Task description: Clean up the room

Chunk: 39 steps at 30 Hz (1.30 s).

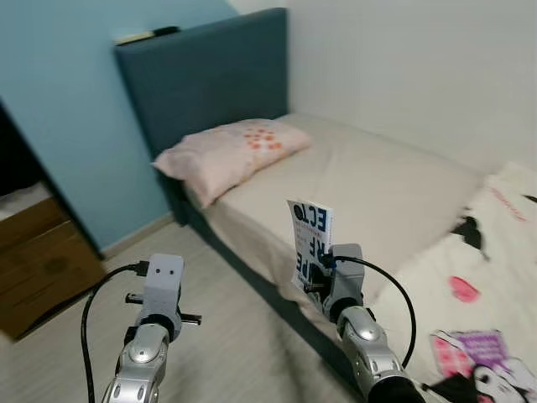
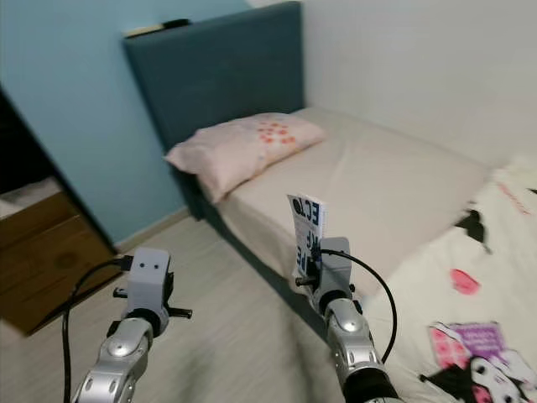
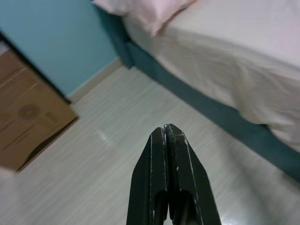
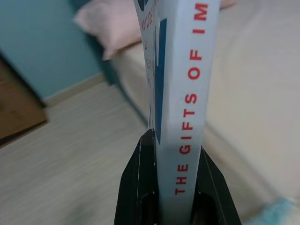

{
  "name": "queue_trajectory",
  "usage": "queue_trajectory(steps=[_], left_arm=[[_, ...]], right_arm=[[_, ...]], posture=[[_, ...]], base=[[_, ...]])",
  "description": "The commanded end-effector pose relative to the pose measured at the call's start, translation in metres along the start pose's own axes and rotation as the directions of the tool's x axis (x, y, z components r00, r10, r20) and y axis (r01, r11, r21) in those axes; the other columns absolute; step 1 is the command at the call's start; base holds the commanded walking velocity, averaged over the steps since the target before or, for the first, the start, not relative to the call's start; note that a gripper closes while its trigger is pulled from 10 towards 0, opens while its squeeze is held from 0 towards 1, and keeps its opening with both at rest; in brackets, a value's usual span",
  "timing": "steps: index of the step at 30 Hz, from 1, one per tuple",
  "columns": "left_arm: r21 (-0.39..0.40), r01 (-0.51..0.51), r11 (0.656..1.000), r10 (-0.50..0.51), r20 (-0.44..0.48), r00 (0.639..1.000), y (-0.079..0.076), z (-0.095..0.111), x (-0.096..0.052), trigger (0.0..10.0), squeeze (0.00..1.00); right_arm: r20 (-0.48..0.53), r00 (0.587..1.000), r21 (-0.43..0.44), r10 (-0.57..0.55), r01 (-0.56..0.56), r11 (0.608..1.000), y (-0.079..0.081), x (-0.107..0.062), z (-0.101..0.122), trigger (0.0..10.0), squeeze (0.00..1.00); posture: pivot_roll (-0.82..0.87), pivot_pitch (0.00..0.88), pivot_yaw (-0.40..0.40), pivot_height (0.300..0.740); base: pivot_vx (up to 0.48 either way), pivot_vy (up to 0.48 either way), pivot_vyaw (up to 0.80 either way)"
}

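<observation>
My right gripper (image 4: 174, 140) is shut on a white and blue book (image 1: 309, 246), held upright over the near edge of the bed (image 1: 377, 180). In the right wrist view its spine (image 4: 185, 93) carries red letters and stands between the two black fingers (image 4: 140, 187). My left gripper (image 3: 168, 133) is shut with nothing in it, raised above the pale wood floor (image 3: 108, 154) to the left of the bed. A pink pillow (image 1: 231, 151) lies at the head of the bed, by the dark blue headboard (image 1: 210, 75).
A patterned white blanket (image 1: 478, 311) with pink and purple prints covers the bed's near right part. A brown cardboard box (image 1: 38, 260) stands at the left against the blue wall (image 1: 67, 109). Something flat lies on top of the headboard (image 1: 147, 35).
</observation>
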<state>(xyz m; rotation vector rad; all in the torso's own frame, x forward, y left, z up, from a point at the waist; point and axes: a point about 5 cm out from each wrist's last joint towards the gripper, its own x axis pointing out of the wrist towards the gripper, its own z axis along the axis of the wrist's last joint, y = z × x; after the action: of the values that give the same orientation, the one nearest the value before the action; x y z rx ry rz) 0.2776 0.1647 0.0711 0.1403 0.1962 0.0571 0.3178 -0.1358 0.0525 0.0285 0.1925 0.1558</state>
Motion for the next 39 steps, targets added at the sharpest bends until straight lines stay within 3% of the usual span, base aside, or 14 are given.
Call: queue_trajectory(steps=[1, 20, 33, 39], left_arm=[[0.009, -0.003, 1.000, 0.003, -0.014, 1.000, 0.002, -0.001, 0.000, 10.0, 0.00], [-0.033, 0.047, 0.998, -0.046, 0.015, 0.999, -0.008, 0.004, 0.004, 10.0, 0.00], [-0.054, 0.037, 0.998, -0.036, 0.028, 0.999, -0.008, 0.006, 0.005, 10.0, 0.00], [-0.068, 0.015, 0.998, -0.013, 0.032, 0.999, -0.007, 0.005, 0.004, 10.0, 0.00]], right_arm=[[0.016, 1.000, 0.005, 0.004, -0.004, 1.000, 0.001, 0.001, 0.004, 10.0, 0.00], [0.043, 0.997, -0.008, -0.057, 0.058, 0.998, -0.012, 0.002, 0.011, 10.0, 0.00], [0.044, 0.998, 0.003, -0.045, 0.045, 0.999, -0.011, 0.000, 0.009, 10.0, 0.00], [0.043, 0.999, -0.036, -0.002, 0.003, 0.999, -0.008, 0.003, 0.013, 10.0, 0.00]], posture=[[0.04, 0.063, 0.029, 0.740], [0.02, 0.065, 0.024, 0.740], [0.02, 0.057, 0.018, 0.740], [0.01, 0.045, -0.028, 0.740]], base=[[0.000, 0.000, 0.80], [0.000, 0.000, 0.03], [0.285, 0.000, 0.00], [0.295, 0.000, 0.00]])
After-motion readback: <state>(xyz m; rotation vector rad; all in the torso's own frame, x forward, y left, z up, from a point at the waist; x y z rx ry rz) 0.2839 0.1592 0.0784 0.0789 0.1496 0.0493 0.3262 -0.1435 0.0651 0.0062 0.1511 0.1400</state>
